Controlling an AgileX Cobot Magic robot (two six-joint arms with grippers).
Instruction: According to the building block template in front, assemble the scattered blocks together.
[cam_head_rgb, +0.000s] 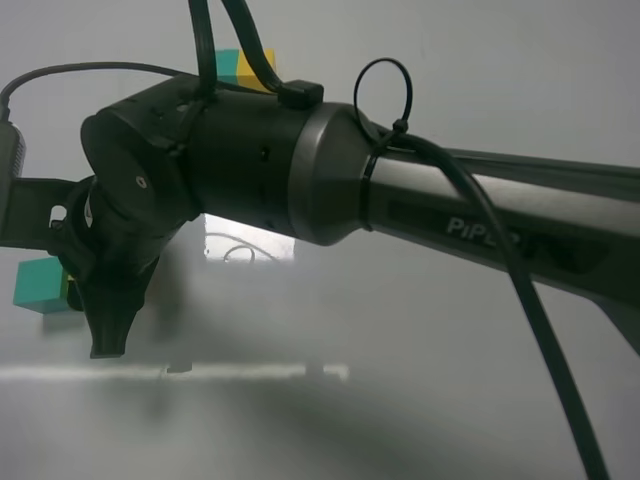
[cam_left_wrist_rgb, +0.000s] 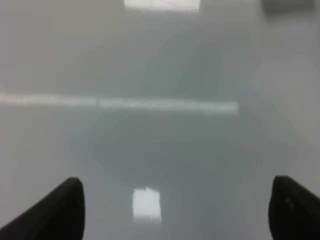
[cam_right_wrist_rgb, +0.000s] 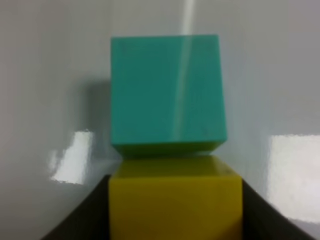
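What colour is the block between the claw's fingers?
Yellow. The yellow block shows best in the right wrist view, close to a teal-green block.

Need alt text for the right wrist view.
A yellow cube is gripped between the two dark jaws, with a teal-green cube just beyond it. Around them is a glossy white table with light reflections.

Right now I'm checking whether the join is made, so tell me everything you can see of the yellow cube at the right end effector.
The yellow cube is a plain matte block, smooth-faced, unmarked. It sits between the dark fingers of the right end effector, which press two opposite sides. Its far face is close to the teal-green cube with a narrow gap between, sides roughly in line. In the high view the arm hides nearly all of it.
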